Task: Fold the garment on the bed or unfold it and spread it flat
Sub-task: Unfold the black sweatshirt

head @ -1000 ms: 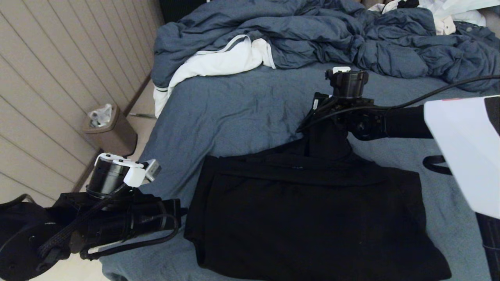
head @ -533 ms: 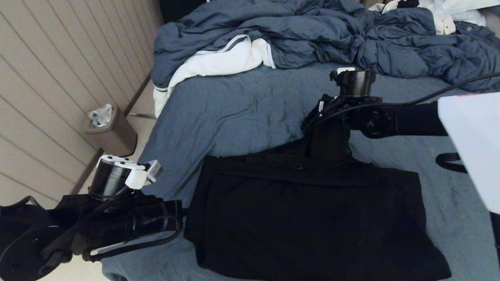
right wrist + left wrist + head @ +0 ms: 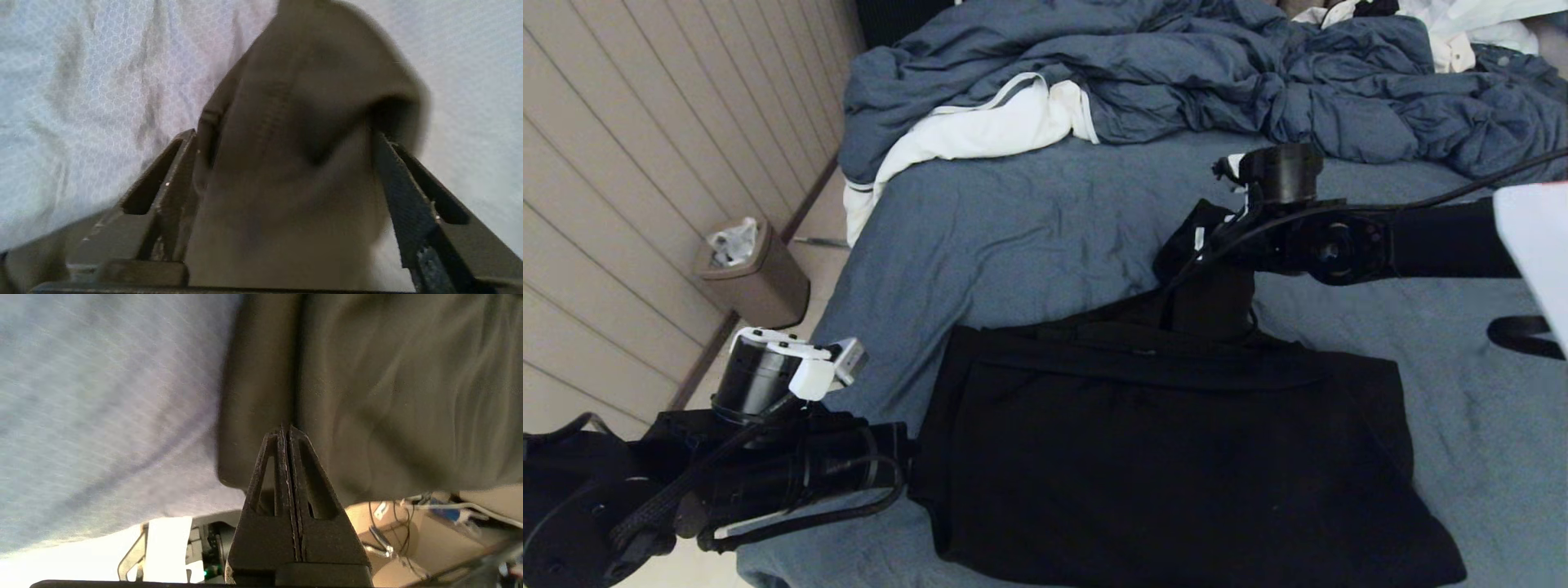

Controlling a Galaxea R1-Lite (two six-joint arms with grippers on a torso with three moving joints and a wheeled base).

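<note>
The black hoodie point(image 3: 1176, 457) lies folded into a broad rectangle on the near part of the bed point(image 3: 1029, 229). Its hood end rises in a bunched column at the far edge, under my right gripper point(image 3: 1205, 261). In the right wrist view that gripper point(image 3: 284, 134) is open, fingers wide apart, with the hood fabric point(image 3: 310, 122) filling the gap between them. My left gripper point(image 3: 903, 445) is at the hoodie's left edge. Seen in the left wrist view, it point(image 3: 288, 428) is shut with nothing between its fingers, its tip against the hoodie's edge point(image 3: 388, 375).
A rumpled blue-grey duvet point(image 3: 1217, 73) is piled across the far side of the bed, with a white cloth with grey trim point(image 3: 980, 131) at its left. White clothes point(image 3: 1462, 33) lie far right. A brown bin point(image 3: 752, 273) stands on the floor by the panelled wall.
My right arm has shifted to the right, its wrist turning, while the raised hood fabric stays under it. My left arm has edged slightly toward the hoodie.
</note>
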